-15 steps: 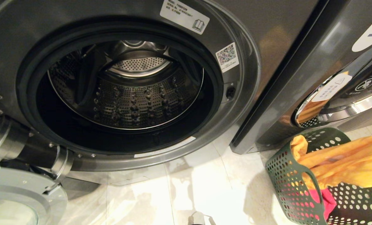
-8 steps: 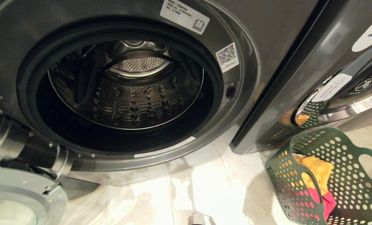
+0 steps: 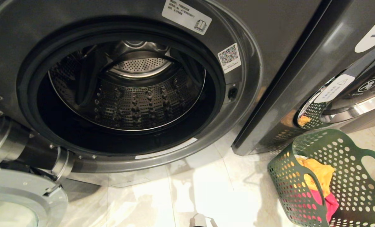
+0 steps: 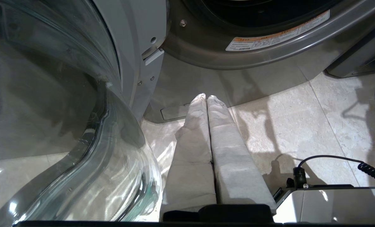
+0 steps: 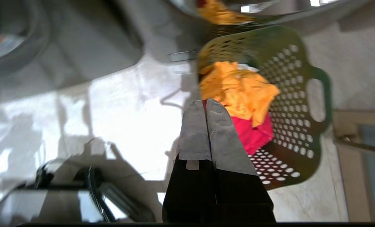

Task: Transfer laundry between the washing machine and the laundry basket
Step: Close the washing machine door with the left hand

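Note:
The washing machine (image 3: 256, 63) stands in front of me with its door swung open, and its steel drum (image 3: 127, 101) shows no cloth inside. At the lower right the green laundry basket (image 3: 288, 189) sits on the floor. It holds laundry: a mustard-yellow garment (image 3: 319, 171) lying on a red-pink one (image 3: 330, 203). In the right wrist view my right gripper (image 5: 205, 101) is shut and empty, hovering above the near rim of the basket (image 5: 300, 94), over the yellow (image 5: 237, 88) and pink (image 5: 256, 132) cloth. My left gripper (image 4: 205, 96) is shut and empty, parked low before the machine's base.
The open glass door (image 4: 64, 126) juts out at the lower left, close beside the left gripper. A second dark machine (image 3: 348, 107) with its door shut stands on the right, just behind the basket. Pale tiled floor (image 3: 206, 195) lies between the machine and the basket.
A second ago the yellow garment hung spread high over the basket. It has dropped inside and now lies bunched on the pink one. The camera has not moved.

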